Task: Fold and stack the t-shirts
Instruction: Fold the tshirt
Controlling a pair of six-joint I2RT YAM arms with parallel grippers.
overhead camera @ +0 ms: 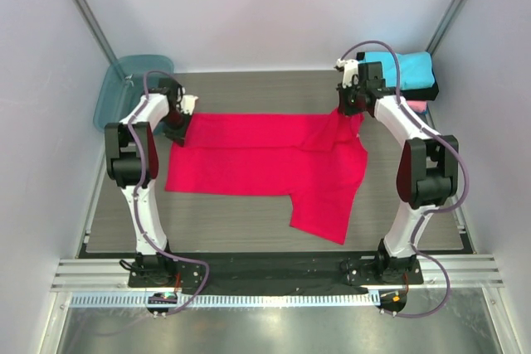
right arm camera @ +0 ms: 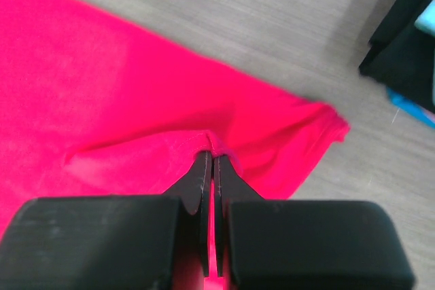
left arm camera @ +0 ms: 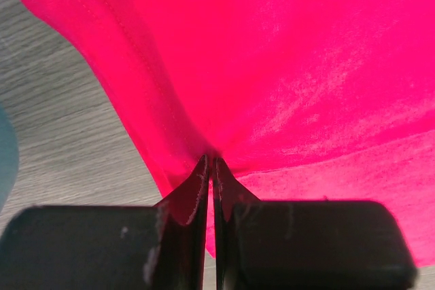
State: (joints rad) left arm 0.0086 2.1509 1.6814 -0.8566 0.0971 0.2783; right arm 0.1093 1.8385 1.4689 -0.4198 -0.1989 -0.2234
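Observation:
A large bright red t-shirt (overhead camera: 265, 163) lies spread across the middle of the table, one part hanging toward the front right. My left gripper (overhead camera: 177, 132) is shut on the shirt's left edge, about midway. My right gripper (overhead camera: 349, 109) is shut on a fold of the red shirt (right arm camera: 212, 149) at its far right. A stack of folded shirts stands at the back right: cyan (overhead camera: 404, 66) on top, black (overhead camera: 423, 91) under it, a pink edge (overhead camera: 417, 107) below. The black shirt also shows in the right wrist view (right arm camera: 408, 39).
A translucent teal plastic bin (overhead camera: 124, 87) stands at the back left corner, behind my left arm. White walls close in the table on both sides and at the back.

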